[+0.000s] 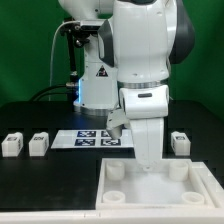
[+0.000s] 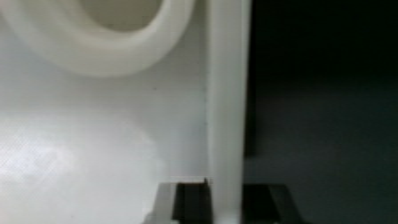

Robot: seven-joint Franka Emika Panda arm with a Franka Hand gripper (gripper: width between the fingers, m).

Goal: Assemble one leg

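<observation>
- My gripper (image 2: 224,204) is closed on the rim wall of the square panel (image 1: 150,197).
- Three legs stand on the counter (image 1: 55,178), outside the panel's sockets (image 1: 116,178).

Panel (image 1: 150,195) between my fingers (image 2: 185,204): plain white, I read.
Fingers: black.
Legs (image 1: 38,143): white, black-and-white square tags (three in my feed).
Marker board (image 1: 100,137): white, black-patterned tags.
Table (image 1: 30,190): black.

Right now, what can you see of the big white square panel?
The white square panel: matte plastic by its look, flat, raised rim, round sockets at the corners, the visible ones empty. It lies flat on the black table, nearest the exterior camera. The claw straddles its rim, touching both sides, apparently clamped.
</observation>
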